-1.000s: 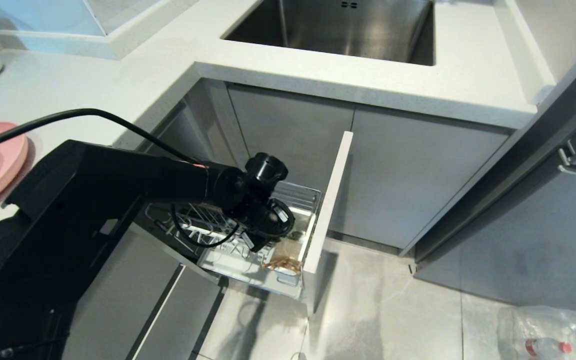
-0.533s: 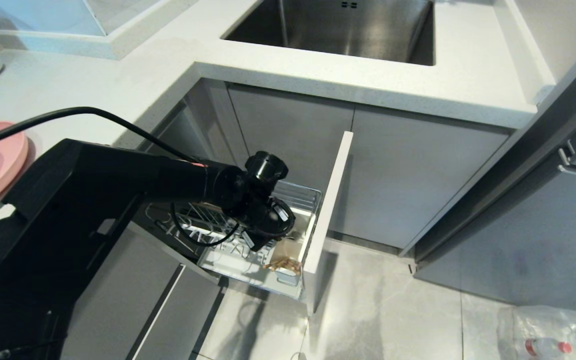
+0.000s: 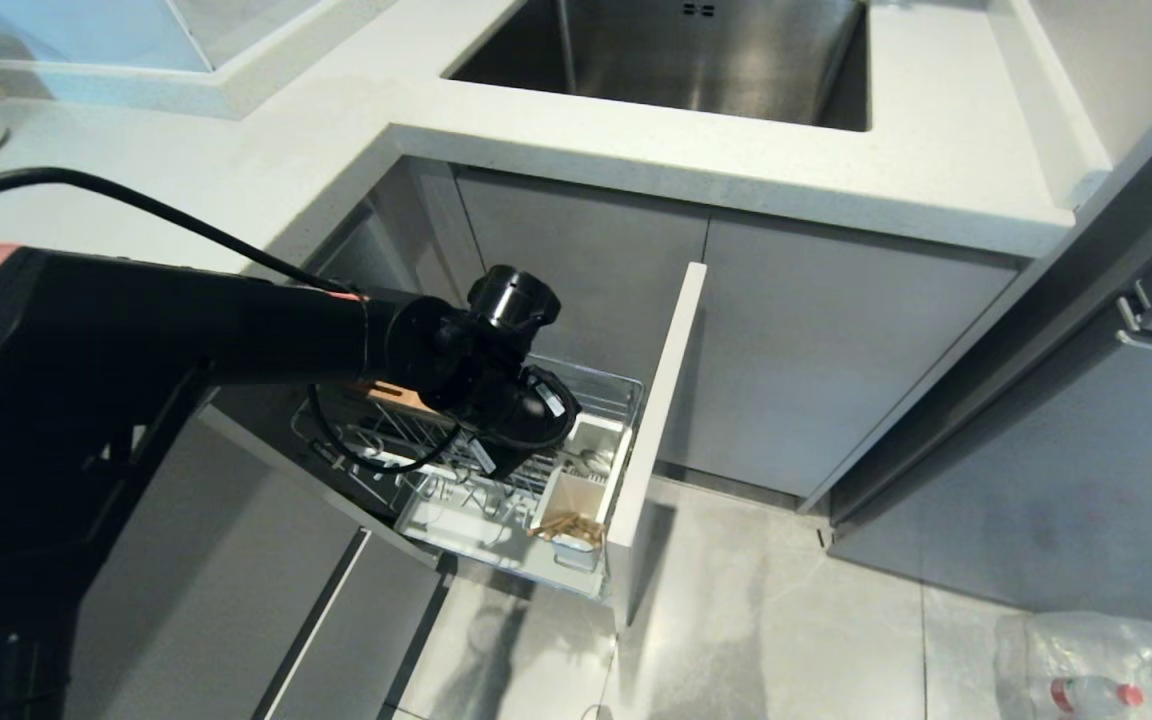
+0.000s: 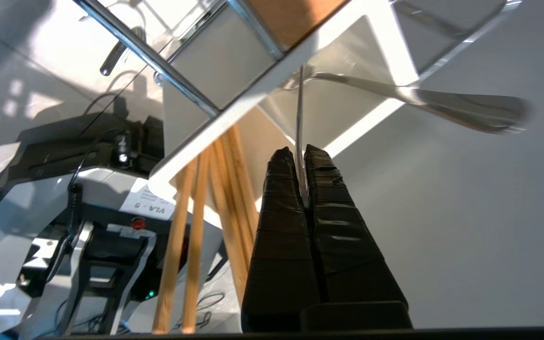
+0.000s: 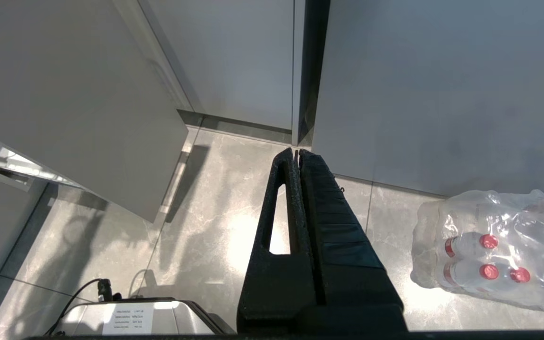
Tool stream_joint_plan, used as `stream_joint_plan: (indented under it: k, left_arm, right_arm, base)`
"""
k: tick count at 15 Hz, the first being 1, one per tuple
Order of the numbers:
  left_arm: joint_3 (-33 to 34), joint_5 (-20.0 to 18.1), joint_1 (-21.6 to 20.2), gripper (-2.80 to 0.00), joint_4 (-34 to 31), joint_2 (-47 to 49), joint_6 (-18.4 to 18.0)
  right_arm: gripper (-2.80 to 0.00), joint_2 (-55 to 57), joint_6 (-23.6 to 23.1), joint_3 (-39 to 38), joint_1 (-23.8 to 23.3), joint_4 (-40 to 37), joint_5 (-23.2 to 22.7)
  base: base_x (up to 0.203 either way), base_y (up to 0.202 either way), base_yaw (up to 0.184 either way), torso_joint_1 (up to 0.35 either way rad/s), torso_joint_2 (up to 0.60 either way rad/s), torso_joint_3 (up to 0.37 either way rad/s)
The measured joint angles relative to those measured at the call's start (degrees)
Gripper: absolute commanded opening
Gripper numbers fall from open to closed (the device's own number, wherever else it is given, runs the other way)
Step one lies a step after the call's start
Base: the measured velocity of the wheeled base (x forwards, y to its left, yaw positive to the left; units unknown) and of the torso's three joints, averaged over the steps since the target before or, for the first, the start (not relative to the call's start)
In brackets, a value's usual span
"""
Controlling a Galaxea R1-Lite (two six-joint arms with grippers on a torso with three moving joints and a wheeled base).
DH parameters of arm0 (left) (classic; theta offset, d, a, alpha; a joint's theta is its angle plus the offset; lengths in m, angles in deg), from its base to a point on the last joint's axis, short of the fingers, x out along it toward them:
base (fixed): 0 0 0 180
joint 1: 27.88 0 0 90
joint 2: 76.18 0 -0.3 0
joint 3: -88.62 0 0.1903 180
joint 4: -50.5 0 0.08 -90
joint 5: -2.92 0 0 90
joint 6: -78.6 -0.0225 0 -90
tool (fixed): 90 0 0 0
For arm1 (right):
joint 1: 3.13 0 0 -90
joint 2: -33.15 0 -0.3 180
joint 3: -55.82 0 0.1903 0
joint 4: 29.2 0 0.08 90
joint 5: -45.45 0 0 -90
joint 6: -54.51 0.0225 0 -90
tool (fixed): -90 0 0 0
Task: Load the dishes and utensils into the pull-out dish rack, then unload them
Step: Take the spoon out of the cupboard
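Left wrist view: left gripper (image 4: 300,158) pinching spoon (image 4: 461,106); base label (image 4: 155,211) "VLA".

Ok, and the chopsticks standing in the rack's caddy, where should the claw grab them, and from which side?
Probably by the free upper ends of the chopsticks, coming down from above. They stand bunched in the white caddy, so only the tips clear its rim; its walls and the front panel close off the sides. Close the claw across the whole bunch.
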Motion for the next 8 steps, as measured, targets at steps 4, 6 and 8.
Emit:
stream_joint_plan:
  k: [4, 6, 8]
  left_arm:
    - [0.2, 0.4, 0.0, -2.80, -0.4, -3.3, -0.1]
    - [0.0, 0.6, 0.0, -2.80, -3.1, -5.1, -1.4]
    - [-0.4, 0.5, 0.1, -2.80, -4.6, -7.0, -1.9]
  right_arm:
    - [-2.80, 0.0, 0.0, 0.0, 0.0, 0.0, 0.0]
    - [-2.80, 0.0, 0.0, 0.0, 0.0, 0.0, 0.0]
    - [-2.80, 0.0, 0.0, 0.0, 0.0, 0.0, 0.0]
  base:
    - [0.000, 0.000, 0.000, 0.000, 0.00, 0.000]
    - [0.000, 0.000, 0.000, 0.000, 0.00, 0.000]
    - [0.000, 0.000, 0.000, 0.000, 0.00, 0.000]
